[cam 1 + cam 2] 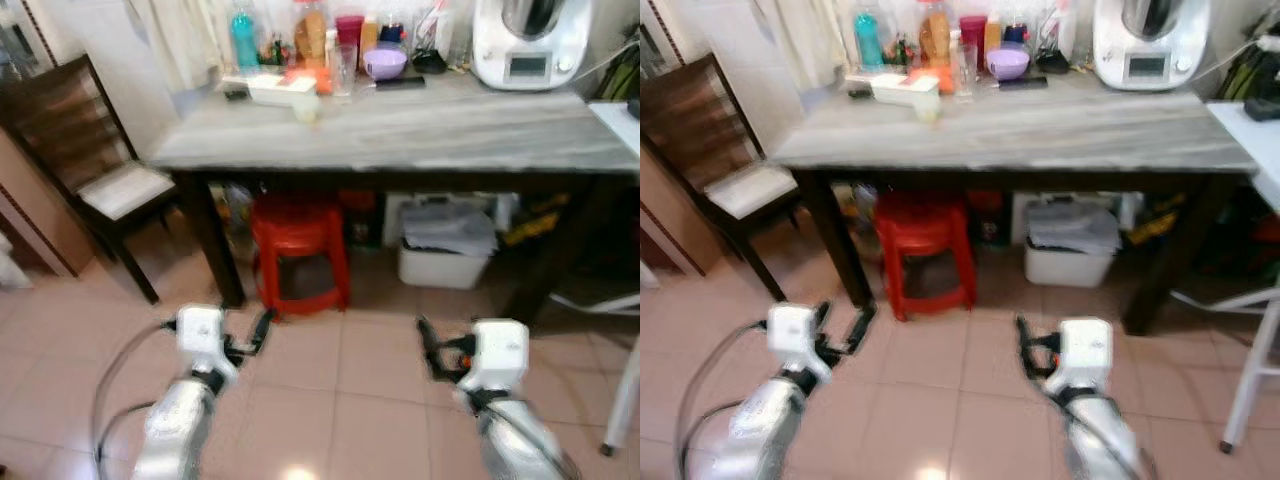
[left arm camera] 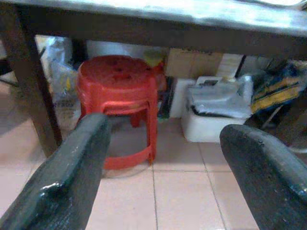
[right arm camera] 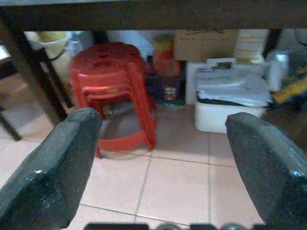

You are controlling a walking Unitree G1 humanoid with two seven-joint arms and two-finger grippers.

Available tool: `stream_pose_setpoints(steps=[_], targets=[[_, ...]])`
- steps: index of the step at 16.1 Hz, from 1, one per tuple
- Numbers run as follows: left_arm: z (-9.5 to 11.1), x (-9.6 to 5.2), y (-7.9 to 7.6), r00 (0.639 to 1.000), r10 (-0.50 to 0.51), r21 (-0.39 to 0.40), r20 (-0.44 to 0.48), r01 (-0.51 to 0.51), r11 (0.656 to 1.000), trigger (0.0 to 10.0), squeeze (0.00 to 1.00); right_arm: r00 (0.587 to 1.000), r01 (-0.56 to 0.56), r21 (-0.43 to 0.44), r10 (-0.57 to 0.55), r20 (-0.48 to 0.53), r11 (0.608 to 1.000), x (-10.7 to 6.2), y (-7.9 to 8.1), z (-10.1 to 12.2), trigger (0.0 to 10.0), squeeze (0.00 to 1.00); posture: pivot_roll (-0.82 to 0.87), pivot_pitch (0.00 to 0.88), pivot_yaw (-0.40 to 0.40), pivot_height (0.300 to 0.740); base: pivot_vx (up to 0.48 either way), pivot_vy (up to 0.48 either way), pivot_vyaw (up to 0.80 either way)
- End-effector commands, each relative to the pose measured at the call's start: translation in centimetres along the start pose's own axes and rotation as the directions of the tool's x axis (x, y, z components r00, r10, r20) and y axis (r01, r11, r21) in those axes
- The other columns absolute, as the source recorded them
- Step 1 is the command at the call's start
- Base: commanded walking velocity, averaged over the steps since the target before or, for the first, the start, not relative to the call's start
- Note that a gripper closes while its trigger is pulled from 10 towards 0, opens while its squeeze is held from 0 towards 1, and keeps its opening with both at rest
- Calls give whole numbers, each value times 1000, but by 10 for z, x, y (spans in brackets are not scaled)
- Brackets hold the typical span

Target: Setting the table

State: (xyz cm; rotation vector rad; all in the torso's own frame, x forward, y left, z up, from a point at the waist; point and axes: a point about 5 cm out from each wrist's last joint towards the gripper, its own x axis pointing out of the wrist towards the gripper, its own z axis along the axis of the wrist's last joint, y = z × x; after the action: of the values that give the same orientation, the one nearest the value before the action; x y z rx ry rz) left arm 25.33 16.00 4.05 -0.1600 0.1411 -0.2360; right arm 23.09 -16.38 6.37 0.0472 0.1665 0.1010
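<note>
Standing before one grey table (image 1: 420, 135): one dark chair (image 1: 95, 165) off table's left end, one red stool (image 1: 298, 250) and one white bin (image 1: 445, 250) under table. On table's far edge: one white kitchen machine (image 1: 528, 42), one purple bowl (image 1: 385, 63), one clear glass (image 1: 343, 70), several bottles. Two grippers at about table-top height over tiled floor, short of table: left gripper (image 2: 163, 158) spread wide, empty; right gripper (image 3: 168, 158) spread wide, empty.
</note>
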Motion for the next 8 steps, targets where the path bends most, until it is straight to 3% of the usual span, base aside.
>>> stream_pose_setpoints(steps=[1,5,8], targets=[[6,3,-2,1000,-11,4,18,11,1000,10000,0,1000,0,16,0,14,1000,0,-3,2,10000,0,-76,0,67,740,0,-428,0],[10,4,-4,999,-24,0,26,24,1000,10000,0,998,56,-36,-55,28,998,1,-7,5,10000,0,-77,0,68,740,0,-428,0],[15,5,-5,998,-37,-3,41,37,999,10000,0,999,36,-13,-36,25,999,1,-6,7,10000,0,-74,0,70,740,0,-428,0]])
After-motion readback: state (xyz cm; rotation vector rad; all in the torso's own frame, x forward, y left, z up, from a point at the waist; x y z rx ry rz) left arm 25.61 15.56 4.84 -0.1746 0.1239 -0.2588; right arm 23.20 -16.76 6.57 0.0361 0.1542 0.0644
